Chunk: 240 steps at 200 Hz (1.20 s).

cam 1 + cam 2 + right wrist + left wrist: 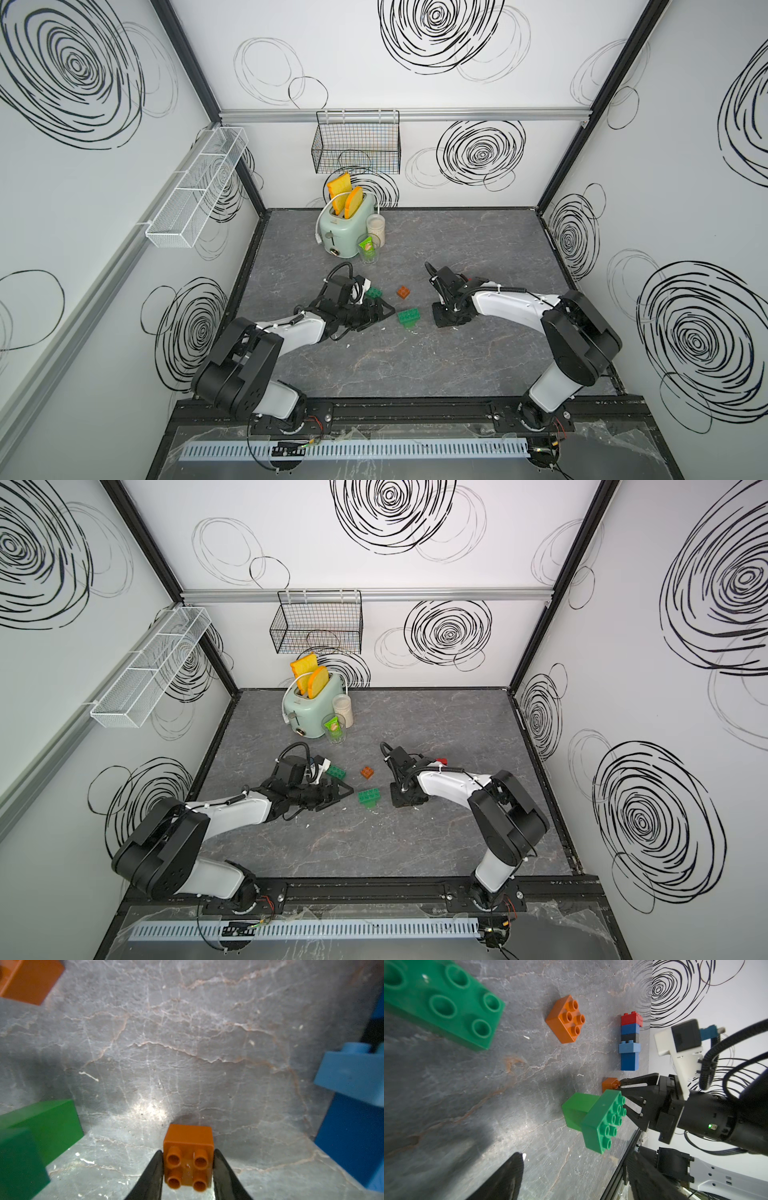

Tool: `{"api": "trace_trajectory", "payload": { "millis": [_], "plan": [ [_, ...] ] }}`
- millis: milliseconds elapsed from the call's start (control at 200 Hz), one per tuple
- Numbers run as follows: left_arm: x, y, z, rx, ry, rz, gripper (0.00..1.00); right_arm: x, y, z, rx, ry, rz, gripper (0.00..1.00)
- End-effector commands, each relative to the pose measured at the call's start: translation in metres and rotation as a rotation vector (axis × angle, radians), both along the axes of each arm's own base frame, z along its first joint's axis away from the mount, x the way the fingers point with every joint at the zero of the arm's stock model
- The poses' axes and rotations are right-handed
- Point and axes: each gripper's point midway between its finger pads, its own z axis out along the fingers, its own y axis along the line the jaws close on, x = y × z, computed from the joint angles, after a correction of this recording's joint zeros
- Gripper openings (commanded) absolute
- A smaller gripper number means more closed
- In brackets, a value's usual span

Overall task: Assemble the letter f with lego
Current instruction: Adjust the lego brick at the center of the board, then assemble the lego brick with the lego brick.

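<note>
Right tool (188, 1151) tight on orange brick (188, 1138), wrist downward; left tool (388, 310) agape, low.

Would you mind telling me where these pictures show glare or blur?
Right wrist view: glare on the tabletop beyond the orange brick; the green bricks and blue bricks at the edges are blurred. Left wrist view: the large green brick up close is slightly soft. Both top views: evenly lit, sharp.
</note>
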Motion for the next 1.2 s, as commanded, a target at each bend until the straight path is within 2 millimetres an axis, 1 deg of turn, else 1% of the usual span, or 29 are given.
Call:
{"api": "trace_trajectory", "payload": {
  "millis": [0,150,355,420,495,575,700,770,855,960,1051,1196],
  "plan": [
    [0.0,-0.004,0.006,-0.019,-0.031,-0.019,0.81,0.004,-0.002,0.003,-0.016,-0.015,0.003,0.39],
    [-0.003,-0.01,0.01,-0.021,-0.047,-0.042,0.77,0.006,-0.003,0.011,-0.021,-0.029,0.003,0.37],
    [-0.008,-0.017,0.015,-0.053,-0.057,-0.062,0.7,0.012,-0.001,0.035,-0.011,-0.057,0.01,0.35],
    [-0.01,-0.02,0.017,-0.069,-0.06,-0.071,0.68,0.013,0.004,0.046,0.002,-0.064,0.015,0.34],
    [-0.012,-0.024,0.017,-0.076,-0.062,-0.079,0.65,0.016,0.01,0.064,0.021,-0.086,0.026,0.34],
    [-0.013,-0.025,0.013,-0.076,-0.047,-0.082,0.63,0.017,0.018,0.08,0.037,-0.094,0.036,0.34],
    [-0.011,-0.028,0.011,-0.085,-0.041,-0.082,0.6,0.014,0.045,0.104,0.074,-0.112,0.085,0.34],
    [-0.009,-0.028,0.009,-0.08,-0.036,-0.076,0.6,0.012,0.061,0.113,0.086,-0.118,0.113,0.34],
    [-0.008,-0.026,0.004,-0.077,-0.018,-0.066,0.58,0.009,0.076,0.118,0.106,-0.113,0.13,0.34],
    [-0.006,-0.026,0.002,-0.084,-0.005,-0.061,0.57,0.006,0.086,0.119,0.112,-0.11,0.145,0.34],
    [-0.004,-0.025,0.002,-0.081,-0.009,-0.053,0.56,0.0,0.092,0.116,0.106,-0.099,0.163,0.34],
    [-0.004,-0.025,-0.004,-0.082,0.015,-0.05,0.55,-0.009,0.1,0.107,0.091,-0.076,0.189,0.33]
  ]
}}
